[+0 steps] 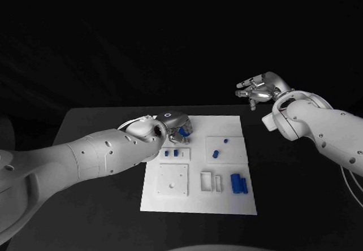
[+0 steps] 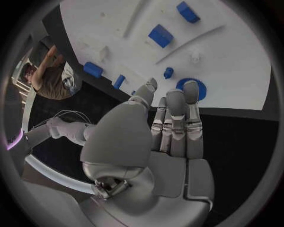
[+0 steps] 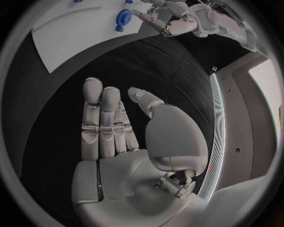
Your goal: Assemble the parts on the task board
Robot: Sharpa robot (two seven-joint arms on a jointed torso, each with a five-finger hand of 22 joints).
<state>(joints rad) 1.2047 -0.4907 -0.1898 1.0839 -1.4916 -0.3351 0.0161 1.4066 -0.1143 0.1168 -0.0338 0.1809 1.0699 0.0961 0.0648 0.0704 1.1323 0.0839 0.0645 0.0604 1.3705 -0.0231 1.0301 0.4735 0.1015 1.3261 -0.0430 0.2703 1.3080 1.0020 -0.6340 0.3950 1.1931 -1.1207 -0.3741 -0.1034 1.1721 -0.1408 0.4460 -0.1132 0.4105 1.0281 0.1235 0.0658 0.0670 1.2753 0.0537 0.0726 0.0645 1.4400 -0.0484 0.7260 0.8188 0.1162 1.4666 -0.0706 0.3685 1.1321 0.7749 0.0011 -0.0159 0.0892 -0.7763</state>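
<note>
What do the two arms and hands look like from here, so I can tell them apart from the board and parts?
Both arms are smooth, glossy white shells with small dark screw dots. The left arm and the right arm each end in a silver metallic hand: the left hand, the right hand. The fingers are segmented silver with paler rounded tips. Thin cables run beside the right arm.

Black table under the white plate, dark surroundings beyond

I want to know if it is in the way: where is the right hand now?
In the head view the right hand hangs open beyond the task board's far right corner, past the black table's far edge, touching nothing.
</note>
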